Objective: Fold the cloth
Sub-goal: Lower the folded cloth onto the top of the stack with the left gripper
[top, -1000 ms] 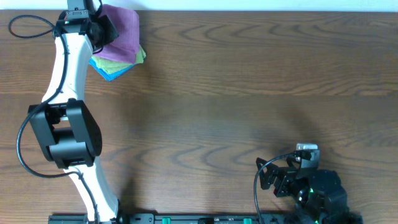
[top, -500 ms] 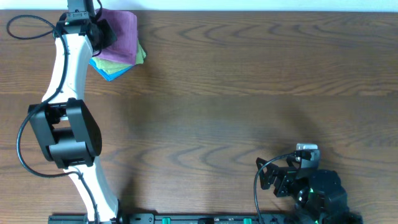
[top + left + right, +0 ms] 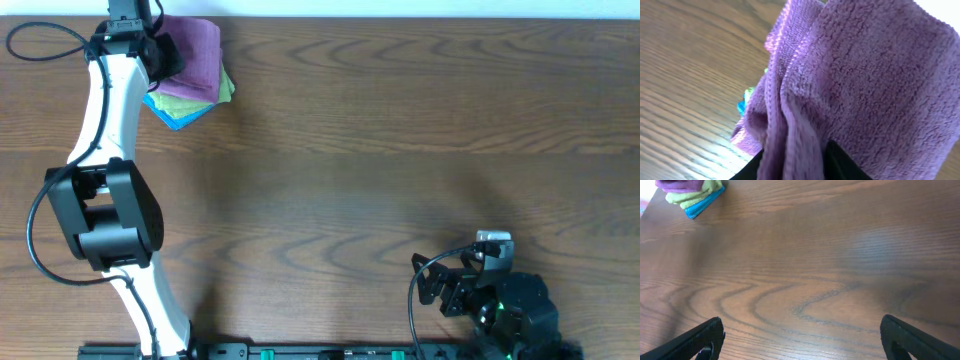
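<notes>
A purple cloth (image 3: 195, 45) lies on a stack of folded cloths, green (image 3: 222, 90) and blue (image 3: 180, 115), at the table's far left corner. My left gripper (image 3: 165, 50) is over the stack and is opening around a fold of the purple cloth (image 3: 805, 125), which fills the left wrist view between the two black fingertips (image 3: 792, 165). My right gripper (image 3: 480, 285) is held up at the front right, open and empty; its fingers (image 3: 802, 340) are spread wide over bare wood. The stack also shows far off in the right wrist view (image 3: 692, 192).
The wooden table (image 3: 400, 150) stretches from the stack to the right arm's base. A black cable (image 3: 40, 40) loops at the far left corner beside the left arm. A black rail (image 3: 300, 352) runs along the front edge.
The left gripper has shifted very slightly toward the front edge with the purple cloth. The right arm has not moved.
</notes>
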`<state>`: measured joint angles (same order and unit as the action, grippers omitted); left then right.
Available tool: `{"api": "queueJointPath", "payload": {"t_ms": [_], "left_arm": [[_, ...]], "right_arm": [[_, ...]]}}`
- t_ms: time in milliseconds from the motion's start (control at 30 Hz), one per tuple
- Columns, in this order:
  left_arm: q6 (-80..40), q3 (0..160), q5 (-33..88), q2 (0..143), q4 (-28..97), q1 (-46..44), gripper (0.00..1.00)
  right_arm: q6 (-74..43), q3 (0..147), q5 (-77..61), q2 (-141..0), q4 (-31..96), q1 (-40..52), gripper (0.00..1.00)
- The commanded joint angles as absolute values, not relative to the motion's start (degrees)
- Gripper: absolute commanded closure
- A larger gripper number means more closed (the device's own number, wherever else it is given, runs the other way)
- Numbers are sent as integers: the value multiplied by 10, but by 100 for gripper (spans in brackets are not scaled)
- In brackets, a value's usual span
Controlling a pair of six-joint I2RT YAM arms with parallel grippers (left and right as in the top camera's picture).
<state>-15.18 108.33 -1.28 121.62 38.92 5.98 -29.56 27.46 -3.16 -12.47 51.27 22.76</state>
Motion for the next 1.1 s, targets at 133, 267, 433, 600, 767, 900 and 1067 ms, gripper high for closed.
{"api": "queueJointPath", "payload": {"t_ms": [133,267,433,600,767,900,1067], "left_arm": [[-132,1079,-37,1219,392,65,68],[-124,1079,-64,1218,393,65,64],[-106,1079,-71,1218,399,65,60],[-107,1079,-82,1218,399,65,49],[-107,1080,-96,1218,399,65,40],[-107,1080,-97,1218,399,65,35],[-107,1080,-122,1217,399,65,27]], "right_arm": [[-302,273,-28,-121,513,225,1],[-302,273,-28,-121,513,225,1],[-302,273,-28,-121,513,225,1],[-302,273,-28,-121,513,225,1],[-302,273,-28,-121,513,225,1],[-302,273,-28,-121,513,225,1],[-302,273,-28,-121,513,225,1]]}}
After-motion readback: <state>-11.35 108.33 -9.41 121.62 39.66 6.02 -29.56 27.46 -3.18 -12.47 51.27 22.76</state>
